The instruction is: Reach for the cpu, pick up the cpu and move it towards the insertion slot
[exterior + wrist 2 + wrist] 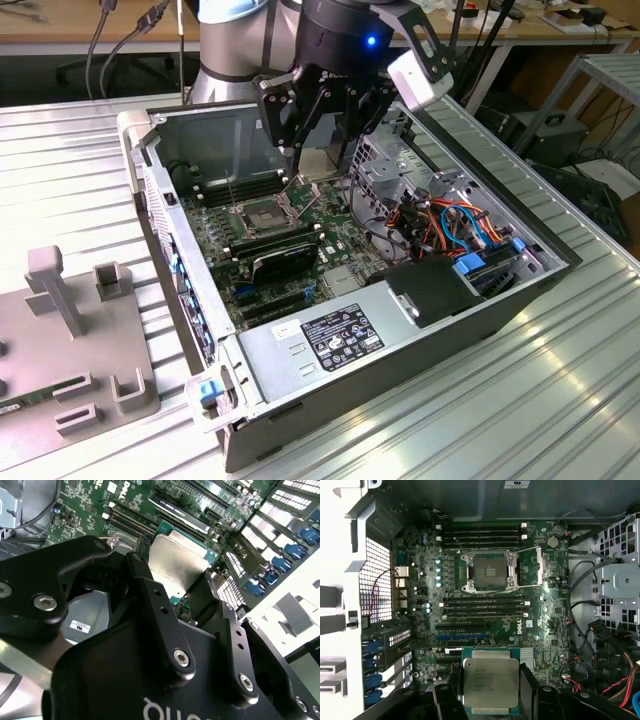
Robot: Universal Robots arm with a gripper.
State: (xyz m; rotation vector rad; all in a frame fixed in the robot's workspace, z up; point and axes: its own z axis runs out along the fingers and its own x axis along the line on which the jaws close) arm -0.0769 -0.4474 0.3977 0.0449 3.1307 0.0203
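A robot gripper (491, 692) pinches the cpu (490, 681) between its two black fingers (529, 687) and holds it in the air above the motherboard (270, 250) of an open desktop case (420, 330); in the first wrist view the chip lies flat between the fingers, one at each side edge, its pale silver-beige heat spreader facing the camera with a thin green border of substrate showing at the rim. The slot (490, 571) is well apart from the chip, across one bank of long narrow black memory slots (485, 607); it lies straight ahead of the gripper along the board, its silver frame around a dark centre and its hinged bracket (540, 567) swung open to one side. In the exterior view the gripper (318, 165) hangs over the far part of the case with the chip (318, 165) a pale patch under it, and the slot (262, 215) sits lower and toward the exterior view's left, nearer the camera. In the second wrist view the chip (177, 565) shows as a smooth, dull metal square, thin and level, framed by the matt black, bolted linkages of the gripper (170, 592). The board is dark green and crowded with small parts; the case walls are bare grey steel, and it rests on a ribbed metal table (520, 400).
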